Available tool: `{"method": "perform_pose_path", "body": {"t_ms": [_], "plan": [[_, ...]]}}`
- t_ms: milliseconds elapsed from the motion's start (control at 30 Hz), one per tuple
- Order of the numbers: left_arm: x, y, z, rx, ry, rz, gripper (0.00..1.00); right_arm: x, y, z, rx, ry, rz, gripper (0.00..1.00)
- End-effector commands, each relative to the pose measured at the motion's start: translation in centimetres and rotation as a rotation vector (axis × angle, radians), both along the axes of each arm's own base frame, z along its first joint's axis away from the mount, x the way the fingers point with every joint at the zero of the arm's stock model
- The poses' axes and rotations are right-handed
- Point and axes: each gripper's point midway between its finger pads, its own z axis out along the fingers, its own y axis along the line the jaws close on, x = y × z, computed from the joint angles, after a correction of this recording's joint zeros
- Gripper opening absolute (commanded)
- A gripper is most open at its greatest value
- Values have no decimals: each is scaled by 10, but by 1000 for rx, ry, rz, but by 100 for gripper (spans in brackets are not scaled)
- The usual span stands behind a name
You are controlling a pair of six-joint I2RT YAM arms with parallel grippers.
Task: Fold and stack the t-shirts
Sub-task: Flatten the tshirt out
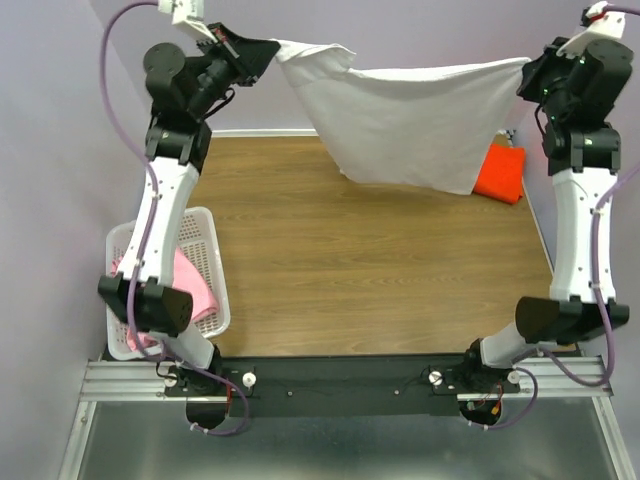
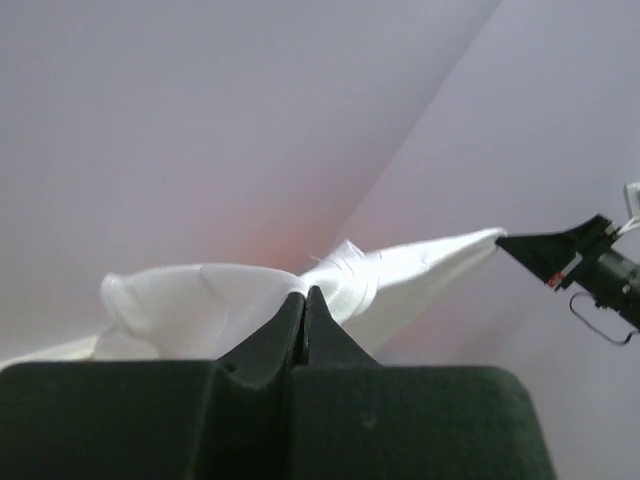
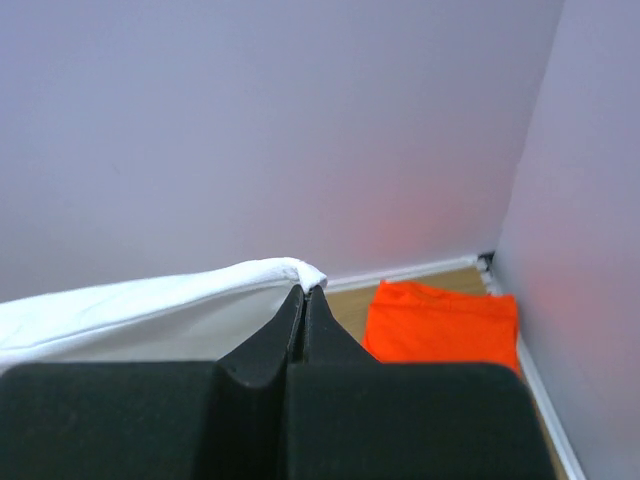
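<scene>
Left end effector: jaws pressed together on a bunched corner of the white t-shirt, held high over the far left of the counter; in its wrist view the cloth gathers in folds right at the fingertips.
Right end effector: jaws pinched shut on the opposite corner of the same shirt, held high over the far right of the counter; in its wrist view a small roll of white cloth sits at the tips.
White t-shirt: spans from one end effector to the other. Its top edge sags slightly between them and the body hangs below. The lower hem slants, reaching lowest on the right end effector's side. Whether the hem touches the counter cannot be told.
Orange-red t-shirt: lies folded flat in the far right corner of the counter, below the right end effector and apart from it. The hanging white hem partly covers it in the top view.
Pink t-shirt: crumpled in the basket, well apart from both end effectors and partly hidden by the left arm.
Basket: white lattice, at the counter's left edge, near the arm bases.
Counter: wood-grain surface beneath both end effectors.
</scene>
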Motion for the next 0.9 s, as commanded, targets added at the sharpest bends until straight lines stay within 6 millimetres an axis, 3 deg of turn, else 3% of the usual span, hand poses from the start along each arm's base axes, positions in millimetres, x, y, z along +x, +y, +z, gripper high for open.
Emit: {"method": "perform_pose_path", "body": {"t_ms": [0, 33, 67, 100, 133, 200, 300, 433, 467, 500, 567, 600, 633, 667, 833, 867], "plan": [[-68, 32, 71, -73, -227, 115, 0, -55, -8, 69, -88, -224, -48, 0], [-68, 39, 63, -79, -212, 163, 0, -64, -7, 76, -87, -246, -52, 0], [-75, 46, 67, -85, -226, 195, 0, -71, -7, 80, -88, -261, -54, 1], [-98, 53, 82, -97, -269, 220, 0, -77, -6, 85, -89, -278, -53, 0], [-103, 60, 85, -92, -286, 255, 0, -92, -4, 98, -85, -321, -49, 0], [-115, 72, 91, -104, -302, 319, 0, -99, -3, 102, -78, -338, -47, 0], [-110, 75, 83, -76, -284, 345, 0, -104, 0, 110, -56, -363, -37, 0], [-80, 59, 58, -45, -206, 274, 0, -78, -1, 92, -49, -315, -29, 0], [-75, 51, 53, -29, -197, 234, 0, -63, -2, 79, -47, -283, -31, 0], [-55, 44, 37, -16, -156, 210, 0, -54, -4, 69, -45, -260, -33, 0], [-44, 32, 30, 0, -139, 151, 0, -38, -4, 52, -44, -219, -25, 0], [-24, 26, 14, 14, -102, 128, 0, -20, -5, 31, -42, -173, -23, 0], [-23, 18, 16, 25, -109, 87, 0, -13, -5, 22, -43, -154, -20, 0], [-8, 11, 2, 38, -80, 63, 0, 1, -6, 4, -44, -114, -18, 0], [13, -4, -11, 65, -58, 8, 0, 31, -10, -33, -43, -40, -23, 0], [13, -4, -3, 64, -75, 8, 0, 33, -10, -33, -43, -40, -23, 1]]}}
